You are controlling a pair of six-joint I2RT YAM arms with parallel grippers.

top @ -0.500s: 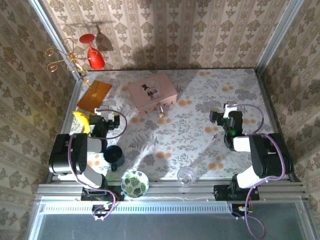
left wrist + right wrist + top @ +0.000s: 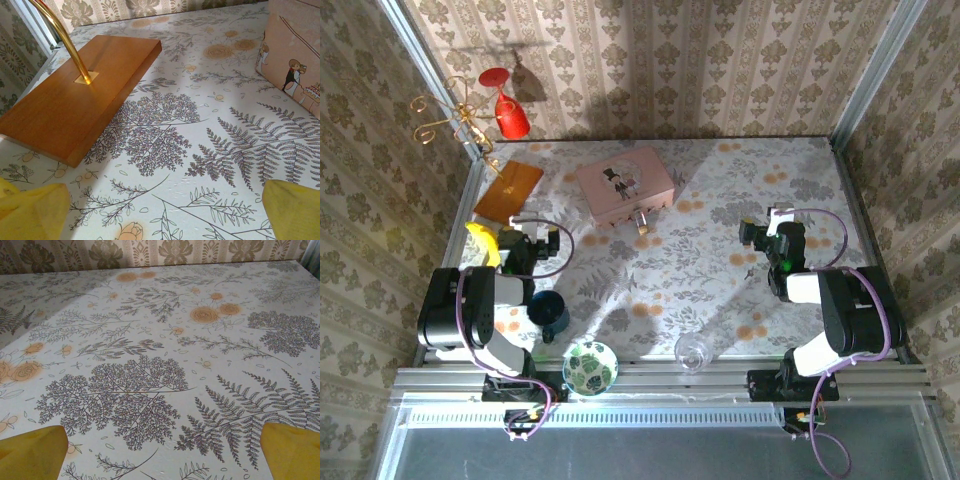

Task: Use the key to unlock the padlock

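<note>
The padlock [image 2: 642, 222] is a tiny greyish metal piece at the front edge of the pink picture-lidded box [image 2: 625, 185], at the back middle of the table. The key lies on the cloth near my right gripper. My left gripper [image 2: 552, 243] rests low at the left, open, its yellow fingertips [image 2: 30, 212] wide apart over bare cloth; the pink box [image 2: 292, 55] shows at the right edge of the left wrist view. My right gripper [image 2: 752, 235] is at the right, pointing to the back, also open with nothing between its yellow fingertips [image 2: 292, 450].
A wooden base [image 2: 510, 190] with a gold rod stand [image 2: 60, 35] carrying a red glass [image 2: 510, 115] stands back left. A banana [image 2: 483, 243] lies at the left side; a dark cup [image 2: 550, 312], patterned bowl [image 2: 590, 366] and clear glass [image 2: 692, 351] sit along the near edge.
</note>
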